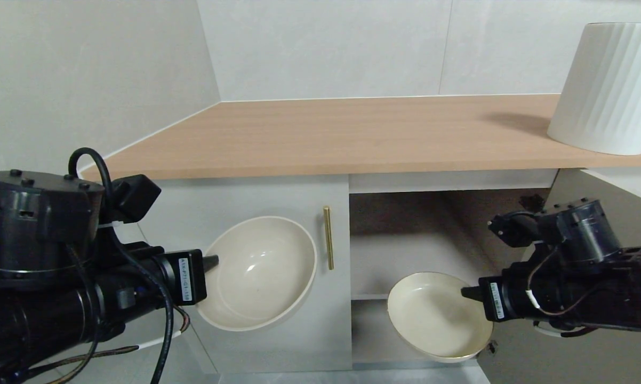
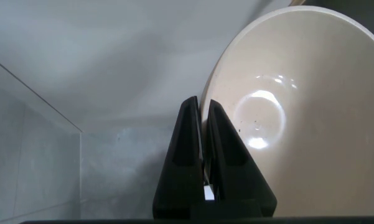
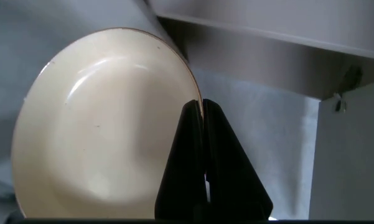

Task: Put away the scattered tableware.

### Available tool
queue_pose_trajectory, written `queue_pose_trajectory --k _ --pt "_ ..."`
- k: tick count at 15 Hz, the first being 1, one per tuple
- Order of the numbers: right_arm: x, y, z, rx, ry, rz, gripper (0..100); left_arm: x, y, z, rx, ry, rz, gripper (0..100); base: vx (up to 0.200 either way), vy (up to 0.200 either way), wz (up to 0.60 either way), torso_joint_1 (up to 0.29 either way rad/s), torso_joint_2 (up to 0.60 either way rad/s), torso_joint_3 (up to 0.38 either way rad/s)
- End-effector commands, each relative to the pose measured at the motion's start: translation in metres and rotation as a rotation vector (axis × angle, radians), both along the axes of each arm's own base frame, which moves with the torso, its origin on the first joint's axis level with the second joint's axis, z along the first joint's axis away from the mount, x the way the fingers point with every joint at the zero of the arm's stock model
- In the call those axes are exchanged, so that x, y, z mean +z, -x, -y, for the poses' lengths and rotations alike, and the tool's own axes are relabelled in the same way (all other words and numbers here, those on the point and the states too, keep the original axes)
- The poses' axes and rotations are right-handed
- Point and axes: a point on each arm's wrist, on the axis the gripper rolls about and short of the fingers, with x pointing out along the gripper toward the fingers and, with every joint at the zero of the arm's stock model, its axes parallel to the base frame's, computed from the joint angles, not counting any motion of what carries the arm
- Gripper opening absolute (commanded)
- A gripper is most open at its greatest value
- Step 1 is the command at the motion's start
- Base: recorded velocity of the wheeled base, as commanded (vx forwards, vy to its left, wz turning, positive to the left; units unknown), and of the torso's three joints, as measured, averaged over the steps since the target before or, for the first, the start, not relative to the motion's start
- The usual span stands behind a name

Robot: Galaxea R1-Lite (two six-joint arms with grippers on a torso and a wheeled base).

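left arm [image 1: 59, 277] sits closest, its black left jaws closed thin on the rim of a deep cream ceramic bowl [image 1: 262, 272]. that bowl hangs in the air, tipped up on edge so its hollow faces the camera, just in front of the closed grey cabinet door [image 1: 278, 197] with the slim brass handle [image 1: 327, 237]. across from it, the right arm [image 1: 571, 288] has its right jaws pinched shut on the rim of a shallow cream ceramic plate [image 1: 438, 314]. the plate is tilted too, at the mouth of the open cabinet compartment [image 1: 406, 250], low down by the front edge of the inner shelf. whether it touches the shelf, i cannot tell.

above runs the pale wooden desk [image 1: 352, 133], with a white ribbed cylinder [image 1: 608, 85] standing at its right end.

the step in hand looks to be stowing the plate first. a rim pinch is a thin hold, so the wrist would best level the plate slowly, slide it in well clear of the shelf edge, and let it rest flat before the jaws part. the bowl should wait to the side, off the brass handle, then go in through the same opening, since the door before it is shut.
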Motion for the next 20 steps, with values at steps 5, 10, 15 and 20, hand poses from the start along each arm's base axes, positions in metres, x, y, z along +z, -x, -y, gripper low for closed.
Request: queue_pose_trajectory --k 5,10,15,20 --pt "-0.110 -0.073 -0.021 -0.129 0.080 -0.062 0 -0.002 -0.001 0.001 0.000 -0.004 -0.007 0 0.000 0.000 0.00 0.000 0.00 0.000" --pt "-0.141 -0.121 -0.013 -0.260 0.115 -0.042 0 -0.006 -0.003 0.002 0.002 -0.013 -0.022 0 0.000 0.000 0.00 0.000 0.00 0.000" --pt "-0.164 -0.148 -0.011 -0.364 0.141 0.042 0 -0.008 -0.005 0.002 0.002 -0.017 -0.031 0 0.000 0.000 0.00 0.000 0.00 0.000" --pt "-0.168 -0.170 -0.010 -0.450 0.121 0.086 0 -0.008 -0.005 0.002 0.004 -0.014 -0.032 0 0.000 0.000 0.00 0.000 0.00 0.000"
